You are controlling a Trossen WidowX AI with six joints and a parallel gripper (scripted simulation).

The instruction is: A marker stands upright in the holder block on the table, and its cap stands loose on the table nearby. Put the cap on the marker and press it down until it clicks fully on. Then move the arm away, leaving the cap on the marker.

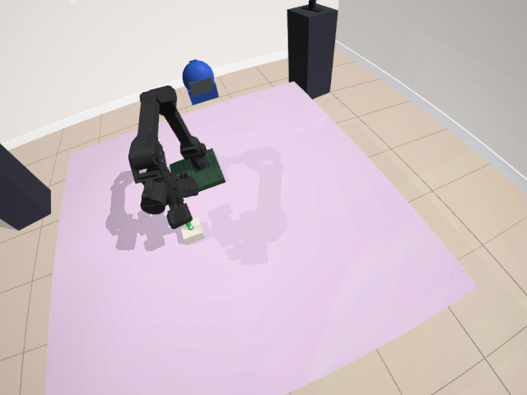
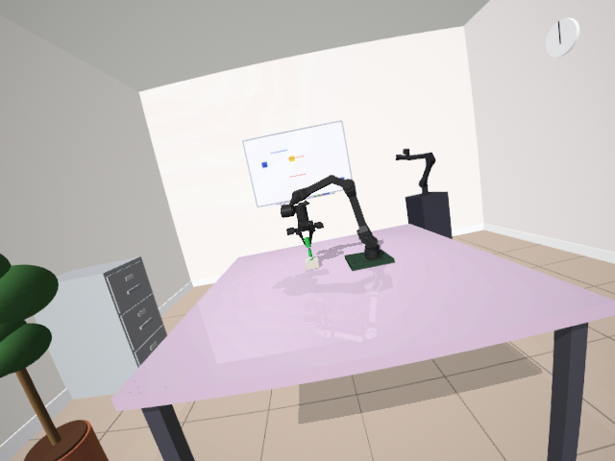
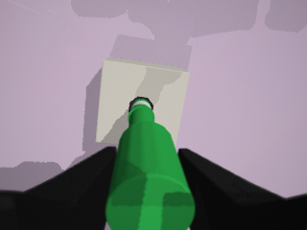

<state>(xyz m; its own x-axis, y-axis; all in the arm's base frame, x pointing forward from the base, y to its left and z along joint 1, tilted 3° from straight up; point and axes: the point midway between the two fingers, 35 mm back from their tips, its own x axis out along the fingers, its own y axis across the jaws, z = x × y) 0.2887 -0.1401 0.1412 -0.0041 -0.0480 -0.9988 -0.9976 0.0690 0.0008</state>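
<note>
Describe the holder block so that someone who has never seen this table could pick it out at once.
Start at the pale purple table and find the black arm on its dark green base plate. Just in front of that plate, under the gripper shut on the green cap, sits the holder block: a small cream cube, the only pale thing there.

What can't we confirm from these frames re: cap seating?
- Wrist: the cap fills the foreground and covers the marker except its top ring, so seating depth is hidden.
- Top: the gripper overlaps the cap above the holder block; too small to judge.
- Exterior: cap and marker merge into one thin green sliver; any gap is unresolvable.
</note>
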